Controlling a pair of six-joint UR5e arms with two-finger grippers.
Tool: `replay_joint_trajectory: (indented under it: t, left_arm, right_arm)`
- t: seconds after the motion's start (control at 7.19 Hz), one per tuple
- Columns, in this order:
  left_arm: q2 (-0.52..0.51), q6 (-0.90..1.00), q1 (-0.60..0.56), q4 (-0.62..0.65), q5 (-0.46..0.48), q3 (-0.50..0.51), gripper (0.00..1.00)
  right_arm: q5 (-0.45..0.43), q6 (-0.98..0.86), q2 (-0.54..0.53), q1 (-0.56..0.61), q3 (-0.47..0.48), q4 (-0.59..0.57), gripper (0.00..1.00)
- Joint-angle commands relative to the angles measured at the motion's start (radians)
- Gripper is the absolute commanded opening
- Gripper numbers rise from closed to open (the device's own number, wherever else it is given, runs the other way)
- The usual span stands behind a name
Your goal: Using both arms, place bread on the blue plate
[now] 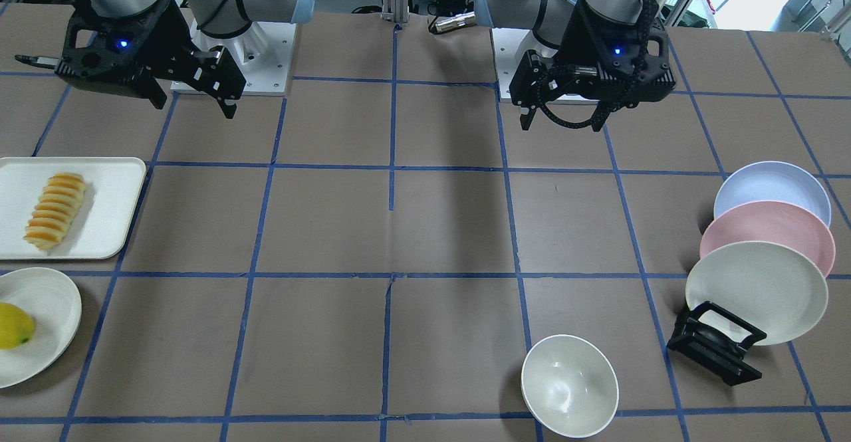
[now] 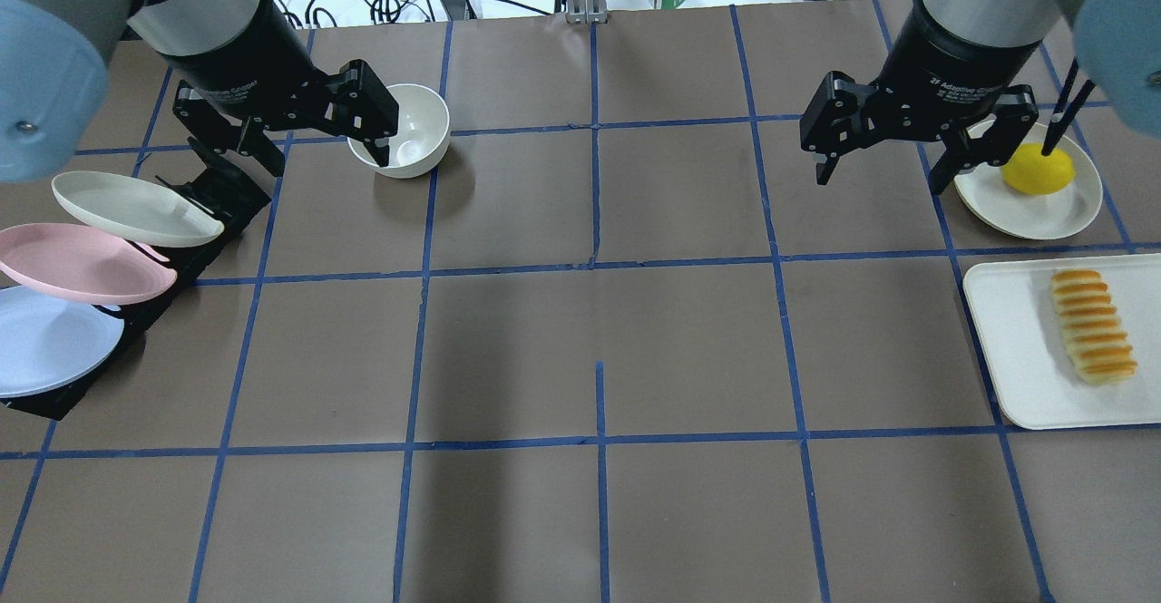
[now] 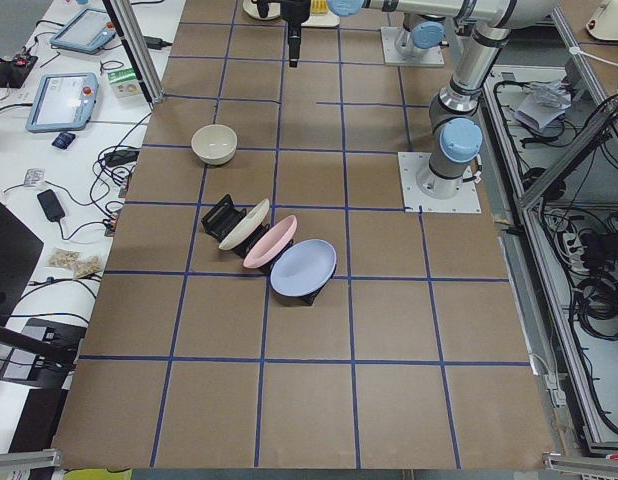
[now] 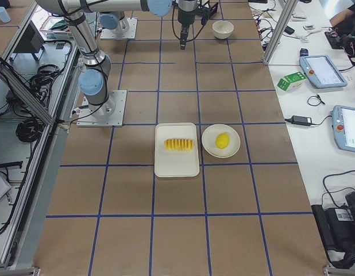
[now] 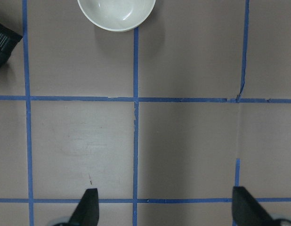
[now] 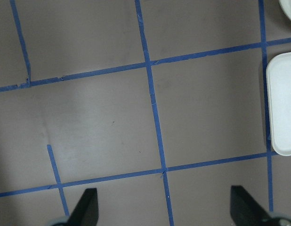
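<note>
The bread (image 1: 56, 209) lies on a white tray (image 1: 113, 183) at the table's right end; it also shows in the overhead view (image 2: 1093, 324) and the exterior right view (image 4: 178, 144). The blue plate (image 2: 45, 340) leans in a black rack (image 2: 218, 190) at the left end, the rearmost of three plates (image 1: 771, 189) (image 3: 302, 268). My left gripper (image 2: 326, 151) (image 1: 564, 121) hangs open and empty above the table, near the rack. My right gripper (image 2: 880, 177) (image 1: 195, 105) hangs open and empty, well clear of the bread. The wrist views show bare table between the open fingers (image 5: 89, 207) (image 6: 86, 207).
A pink plate (image 2: 82, 263) and a cream plate (image 2: 131, 209) stand in the same rack. A white bowl (image 2: 413, 127) sits by the left gripper. A yellow lemon (image 2: 1037, 170) lies on a small white plate (image 2: 1070, 213) beside the tray.
</note>
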Motion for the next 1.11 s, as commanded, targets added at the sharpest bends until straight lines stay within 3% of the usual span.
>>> replay_joint_trajectory:
  t: [0.0,0.7,0.97]
  left_arm:
    - [0.01,0.002,0.0,-0.003,0.006,-0.006,1.0]
    - [-0.004,0.005,0.067,-0.011,0.05,-0.022,1.0]
    - [-0.012,0.052,0.38,0.021,0.052,-0.078,1.0]
  right_arm:
    - [0.002,0.001,-0.003,0.0,0.003,-0.001,1.0]
    - [0.0,0.01,0.003,0.0,0.015,-0.004,1.0]
    - [-0.012,0.013,0.003,-0.011,0.017,0.005,1.0]
